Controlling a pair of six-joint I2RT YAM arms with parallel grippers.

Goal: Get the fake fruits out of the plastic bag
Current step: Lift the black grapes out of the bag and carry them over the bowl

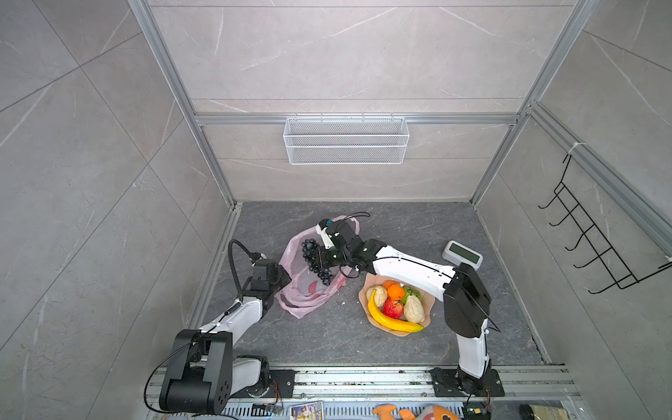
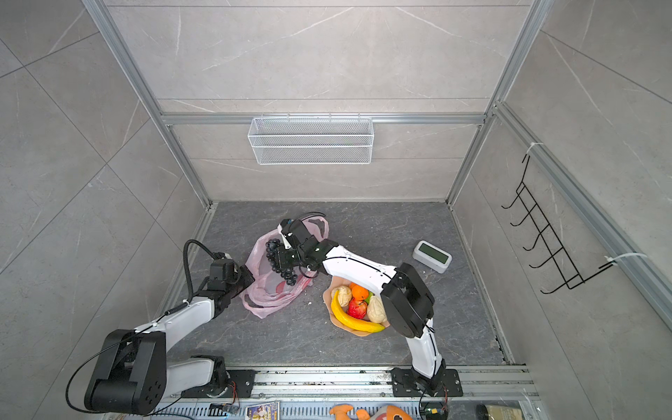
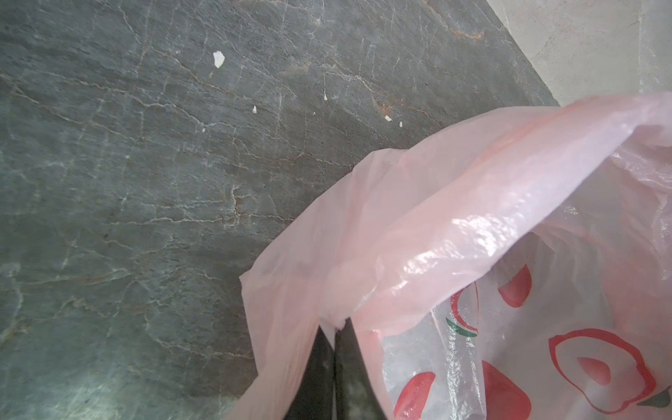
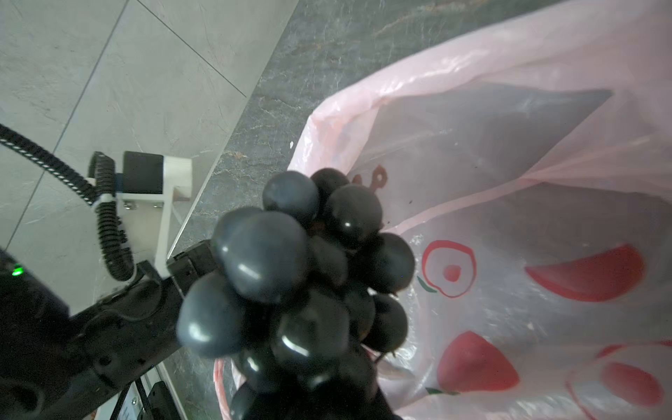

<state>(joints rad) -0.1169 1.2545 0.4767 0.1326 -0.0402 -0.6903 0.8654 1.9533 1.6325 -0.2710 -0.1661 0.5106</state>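
- In both top views the right gripper (image 1: 321, 260) clamps the grape bunch (image 1: 309, 251) over the plastic bag (image 1: 305, 294) mouth.
- Left wrist view: the left gripper (image 3: 336, 329) is pinched shut on the plastic bag (image 3: 436, 203) rim (thin film, it may slip out).
- Right wrist view: the grape bunch (image 4: 283, 269) hangs in front; a weak hold would drop it back inside.
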